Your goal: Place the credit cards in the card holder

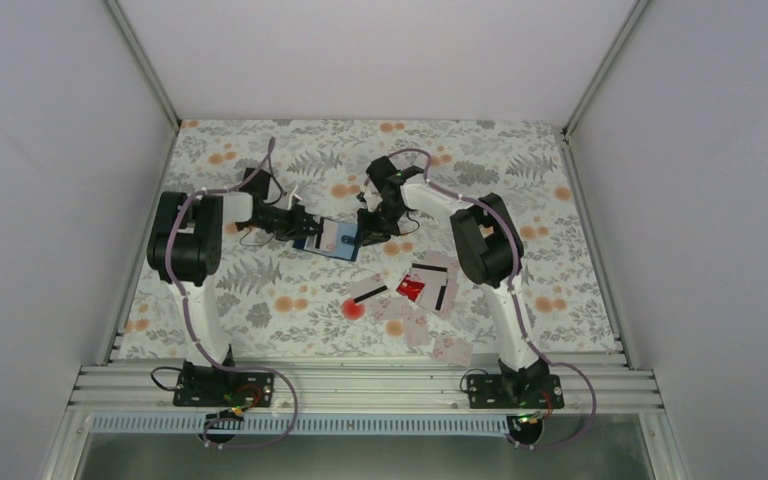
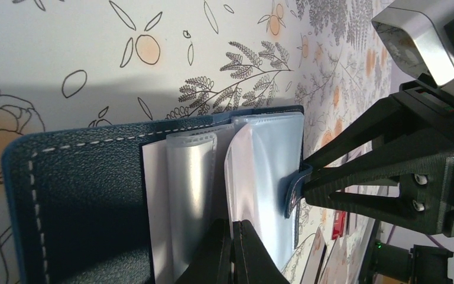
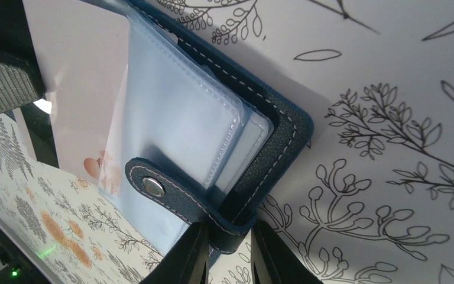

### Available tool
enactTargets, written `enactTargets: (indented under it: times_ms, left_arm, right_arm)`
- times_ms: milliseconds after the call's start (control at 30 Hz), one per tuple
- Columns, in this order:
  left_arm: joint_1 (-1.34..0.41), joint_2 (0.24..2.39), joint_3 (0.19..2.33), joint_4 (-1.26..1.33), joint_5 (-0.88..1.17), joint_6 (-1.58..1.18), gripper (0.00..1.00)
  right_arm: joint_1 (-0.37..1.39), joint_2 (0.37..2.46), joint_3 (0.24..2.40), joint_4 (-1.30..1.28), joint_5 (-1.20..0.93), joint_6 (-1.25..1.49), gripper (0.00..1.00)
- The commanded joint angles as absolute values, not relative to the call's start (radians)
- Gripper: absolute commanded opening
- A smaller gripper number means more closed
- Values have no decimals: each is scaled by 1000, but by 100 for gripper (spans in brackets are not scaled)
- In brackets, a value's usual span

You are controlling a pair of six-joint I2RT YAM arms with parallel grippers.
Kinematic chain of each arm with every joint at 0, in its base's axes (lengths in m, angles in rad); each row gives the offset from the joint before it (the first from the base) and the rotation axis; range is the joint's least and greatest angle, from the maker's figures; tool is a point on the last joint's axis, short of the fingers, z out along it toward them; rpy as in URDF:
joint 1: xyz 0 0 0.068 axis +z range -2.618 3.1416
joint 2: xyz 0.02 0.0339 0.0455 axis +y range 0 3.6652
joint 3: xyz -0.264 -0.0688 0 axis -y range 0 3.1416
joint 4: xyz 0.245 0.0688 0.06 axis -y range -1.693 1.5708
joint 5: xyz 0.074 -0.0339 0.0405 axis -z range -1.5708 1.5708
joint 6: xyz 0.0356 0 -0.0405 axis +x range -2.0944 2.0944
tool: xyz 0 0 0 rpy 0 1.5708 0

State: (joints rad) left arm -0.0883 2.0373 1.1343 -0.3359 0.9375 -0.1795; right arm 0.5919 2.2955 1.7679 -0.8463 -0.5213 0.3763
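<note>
The holder point(image 1: 328, 238) is open at mid-frame in the top view, held between both arms. The left pincer point(image 2: 232, 251) has its fingers together, apparently nipping the pale card's outer edge. The right pincer point(image 3: 229, 244) is clamped on the cover edge beside the snap tab point(image 3: 152, 187). A pale card point(image 3: 77, 71) appears partway into a pocket, upper left of the right wrist view. Loose cards point(image 1: 428, 287) lie on the desk point(image 1: 260, 300), lower right of centre. To my mind the step calls for a taut cover, an open pocket mouth, and the card pushed home squarely before either grip loosens.
</note>
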Motion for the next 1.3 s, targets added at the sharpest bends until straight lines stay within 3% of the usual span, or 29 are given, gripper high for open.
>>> enactTargets:
  times_ms: [0,567,1267]
  left_arm:
    - [-100,2037,1162,-474,774,-114,2]
    - [-110,2039,1285,-686,617,-215,2]
    - [-183,2154,1397,-834,696,-108,2]
  right_arm:
    - [608,2342,1786,-842,-522,373,19]
    - [608,2365,1801,-838,-530,368,19]
    - [607,2451,1921,-851,-558,374,19]
